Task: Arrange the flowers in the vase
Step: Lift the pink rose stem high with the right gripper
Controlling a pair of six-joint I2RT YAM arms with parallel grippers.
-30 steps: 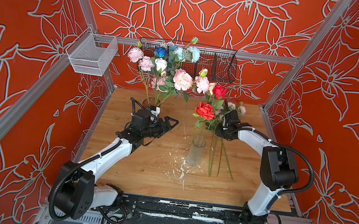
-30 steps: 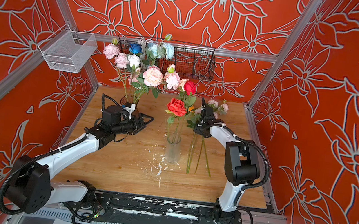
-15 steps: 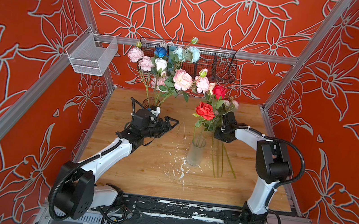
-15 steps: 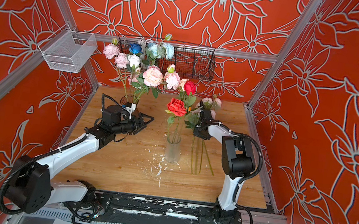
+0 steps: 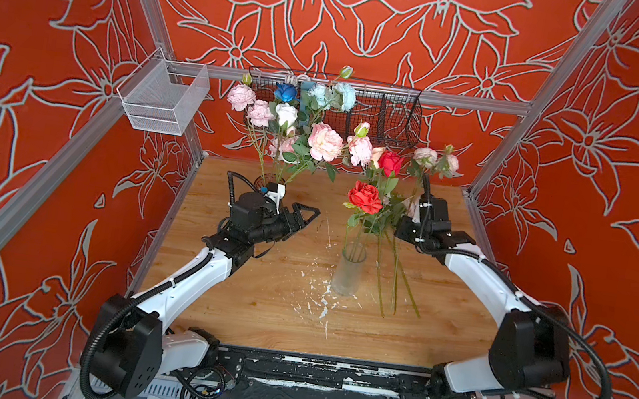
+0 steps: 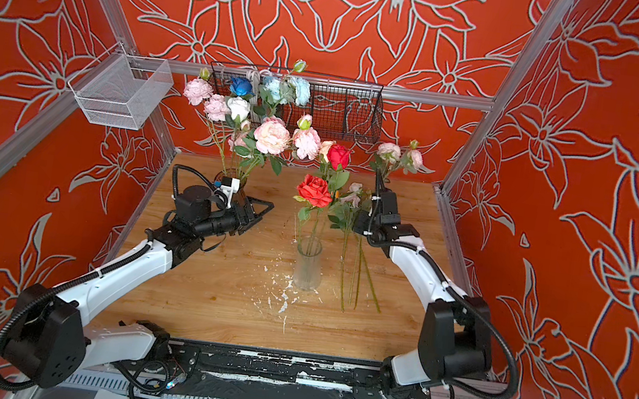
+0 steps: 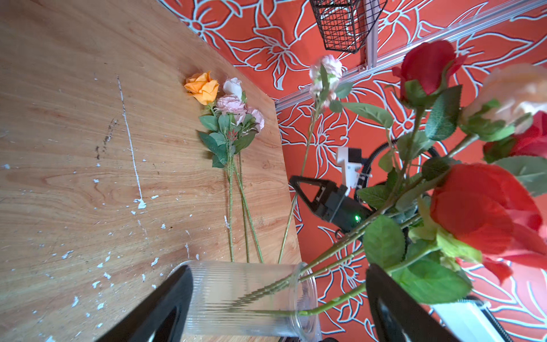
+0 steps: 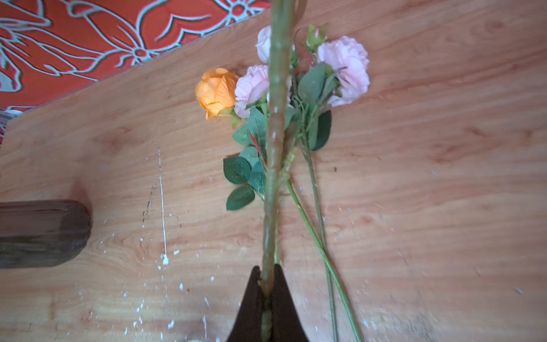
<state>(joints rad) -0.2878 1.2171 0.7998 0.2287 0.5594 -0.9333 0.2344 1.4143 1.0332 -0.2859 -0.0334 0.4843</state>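
- Red rose (image 5: 365,197) and a second red rose (image 5: 390,163) stand with their stems in the clear vase (image 5: 348,273). The vase sits upright near the middle of the wooden worktop (image 5: 253,305).
- Just to the right of that vase, in both top views, more flowers lie flat on the wood. An orange rose (image 8: 217,91) and some pink blooms (image 8: 346,69) lie side by side. Their heads point to the back wall and their long green stems point to the arm bases.
- One pink flower (image 5: 426,156) is up in the air over them, almost upright, with its heads on top.
- My right end effector (image 8: 268,274) is pinching its stem (image 8: 273,148), with both fingers pressed tight on it. I cannot tell if the low end of the stem touches the wood.
- My left end effector (image 5: 307,212) is spread wide and holds nothing. Its fingers (image 7: 168,302) point at the clear vase but are apart from it.
- A big bunch (image 5: 324,142) of pink, white and blue flowers stands in a dark vase (image 8: 41,234) at the back left of the worktop, just behind my left end effector.
- White flecks (image 5: 321,299) dot the wood in front of the clear vase.
- A black wire basket (image 5: 388,113) hangs on the back wall. A white mesh basket (image 5: 163,98) hangs on the rail at the left wall.
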